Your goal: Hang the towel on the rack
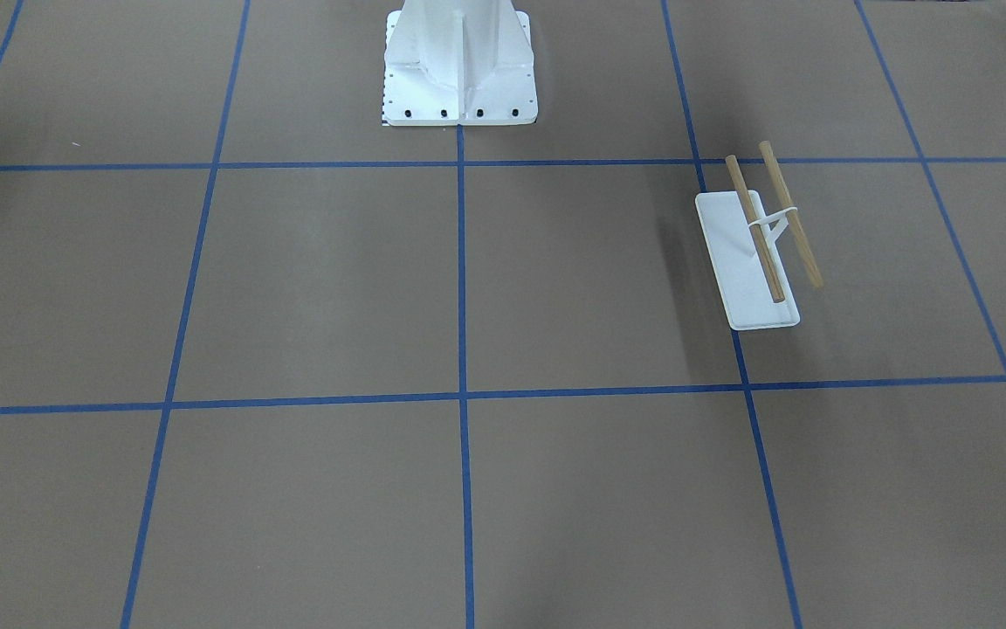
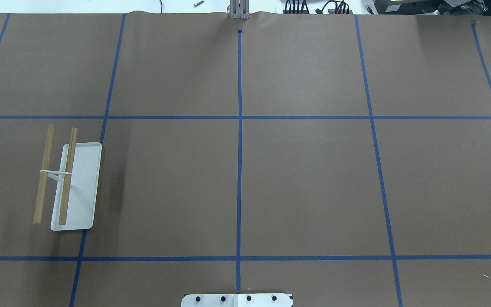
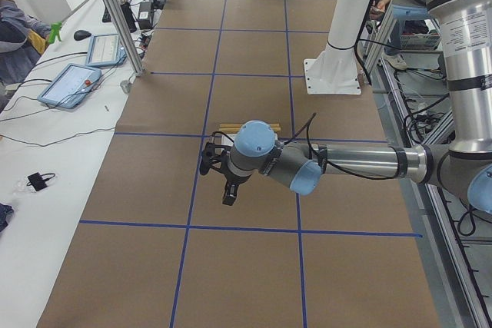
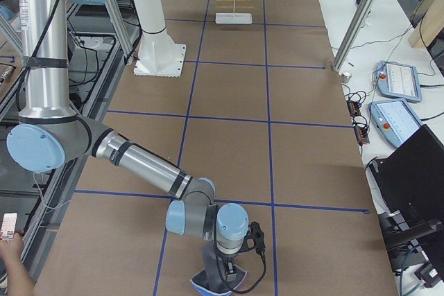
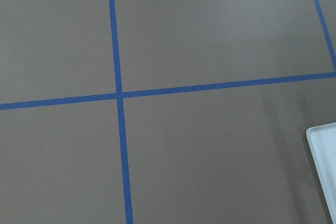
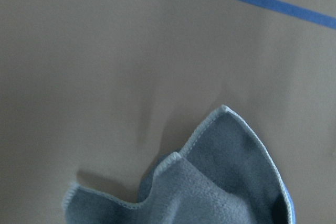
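Small grey cloth towel with pale stitched edging, bunched on table at six o'clock of right-side view, under my right gripper, whether its jaws are open or shut cannot be told, my left gripper open, white-based rack with two light-wood rods upright, nine o'clock overhead.

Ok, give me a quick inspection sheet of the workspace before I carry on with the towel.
Surface: brown table covering with a blue tape grid, lying flat.
Job's things: rack upright on the robot's left side, both rods bare; towel bunched at the robot's right end of the table, beneath the right gripper.
Clutter: nothing seen.
Grippers: left gripper hovers above the table near the rack and is open; whether the right is open or shut cannot be told.
Cables: bundle beyond the table's far edge.
Surroundings: white pedestal, operator, tablets on the side bench.
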Robot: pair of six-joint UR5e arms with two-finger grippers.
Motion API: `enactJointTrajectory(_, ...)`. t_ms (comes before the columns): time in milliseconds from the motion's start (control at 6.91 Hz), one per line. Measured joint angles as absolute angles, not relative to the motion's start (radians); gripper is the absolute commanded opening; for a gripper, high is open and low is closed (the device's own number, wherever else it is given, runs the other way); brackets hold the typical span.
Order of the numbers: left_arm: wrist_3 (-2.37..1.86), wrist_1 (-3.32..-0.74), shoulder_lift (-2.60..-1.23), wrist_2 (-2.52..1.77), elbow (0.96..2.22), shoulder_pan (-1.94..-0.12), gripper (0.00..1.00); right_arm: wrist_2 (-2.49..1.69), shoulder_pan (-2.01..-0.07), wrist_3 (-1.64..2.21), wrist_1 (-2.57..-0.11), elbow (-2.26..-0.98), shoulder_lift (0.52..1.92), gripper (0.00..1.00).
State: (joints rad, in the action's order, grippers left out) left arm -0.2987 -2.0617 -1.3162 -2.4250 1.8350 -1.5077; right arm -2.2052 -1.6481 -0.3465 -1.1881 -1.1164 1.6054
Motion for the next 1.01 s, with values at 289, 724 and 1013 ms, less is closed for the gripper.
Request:
enactJointTrajectory(289, -0.331, -2.062, -1.316, -2.429, 1.846, -1.508, 0.98, -2.205, -1.653, -0.362, -1.161, -1.042, 1.614, 0.92)
enactJointTrajectory(724, -0.356, -2.062, -1.316, -2.430, 1.858, -1.507, 0.98, -2.203, -1.688, -0.416, -1.157, -1.016, 1.627, 0.82)
enactJointTrajectory(1013, -0.364, -2.062, -1.316, -2.430, 1.863, -1.506, 0.98, -2.200, -1.724, -0.451, -1.158, -1.012, 1.628, 0.70)
